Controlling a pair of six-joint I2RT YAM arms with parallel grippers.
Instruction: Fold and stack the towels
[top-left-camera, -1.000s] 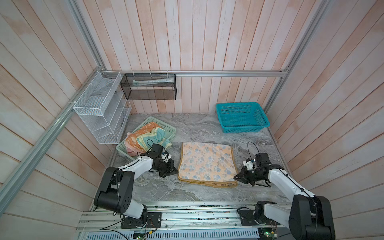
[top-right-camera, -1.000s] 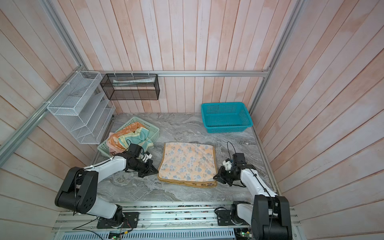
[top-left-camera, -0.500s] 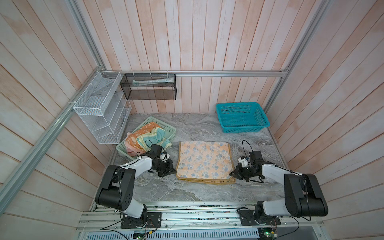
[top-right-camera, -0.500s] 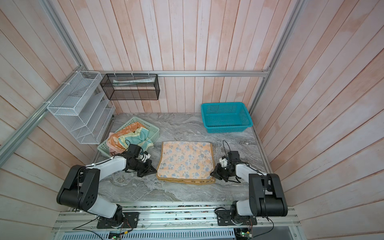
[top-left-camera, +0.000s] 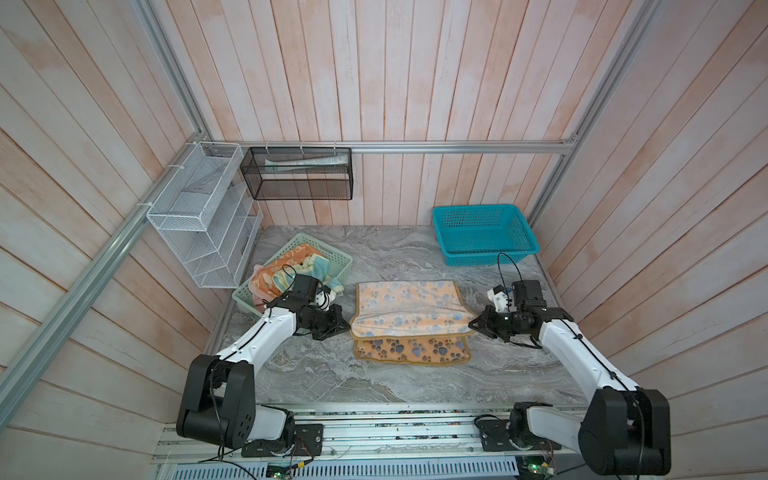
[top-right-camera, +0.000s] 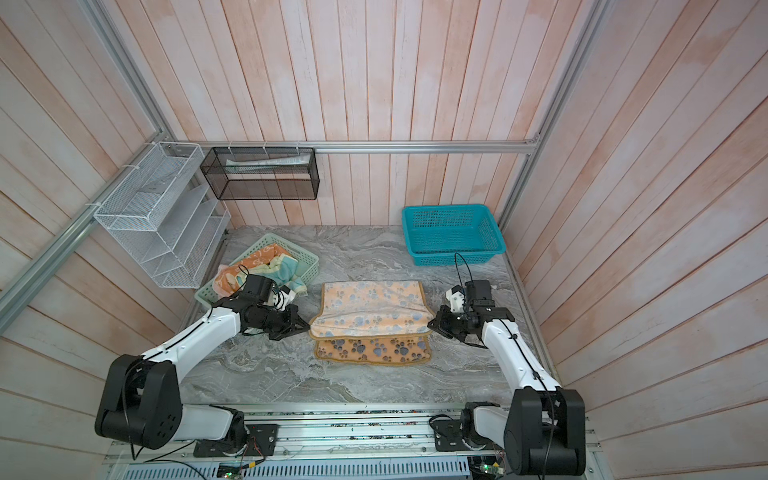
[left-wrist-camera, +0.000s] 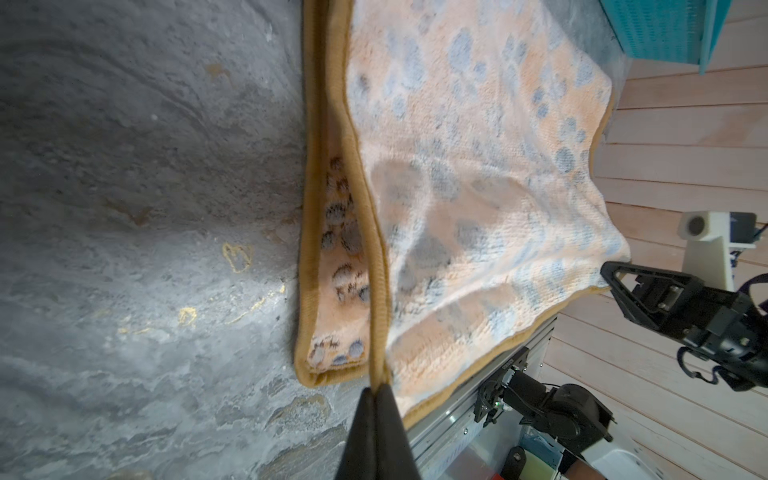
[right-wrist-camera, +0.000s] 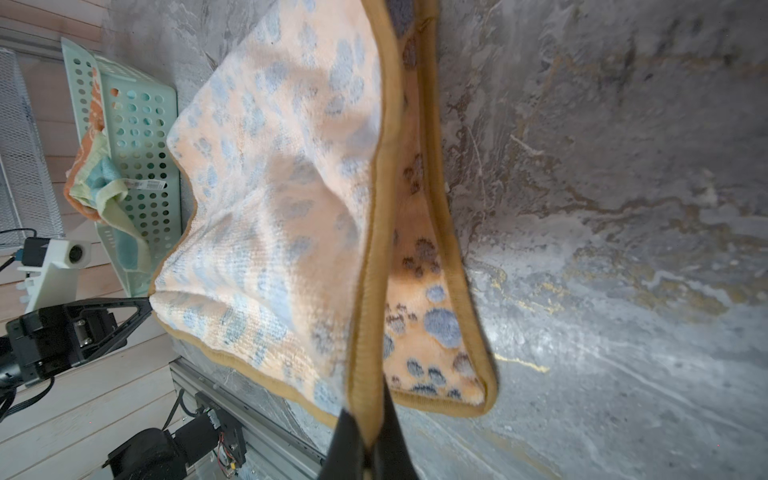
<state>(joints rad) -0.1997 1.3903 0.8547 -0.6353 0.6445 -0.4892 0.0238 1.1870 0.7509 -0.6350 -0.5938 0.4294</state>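
Note:
The peach paw-print towel (top-left-camera: 409, 305) lies doubled in the middle of the table in both top views. My left gripper (top-left-camera: 347, 326) is shut on the left corner of its pale upper layer. My right gripper (top-left-camera: 471, 325) is shut on the right corner. The held brown edge hangs raised above the table between them. A brighter strip of the lower layer (top-left-camera: 411, 349) lies flat in front. In the left wrist view the shut gripper (left-wrist-camera: 376, 388) pinches the edging of the towel (left-wrist-camera: 478, 166). The right wrist view shows that gripper (right-wrist-camera: 368, 432) clamped on the towel (right-wrist-camera: 282, 187) too. Other towels (top-left-camera: 286, 274), orange and yellow-green, sit bunched in the mint basket.
The mint-green basket (top-left-camera: 332, 255) stands at the left, close behind my left arm. A teal basket (top-left-camera: 484, 235) sits at the back right. A white wire rack (top-left-camera: 199, 216) and a black mesh basket (top-left-camera: 301, 174) hang on the walls.
Both grippers have risen and drawn away from the front edge with the towel's upper layer. A bright strip of the lower layer now shows in front.

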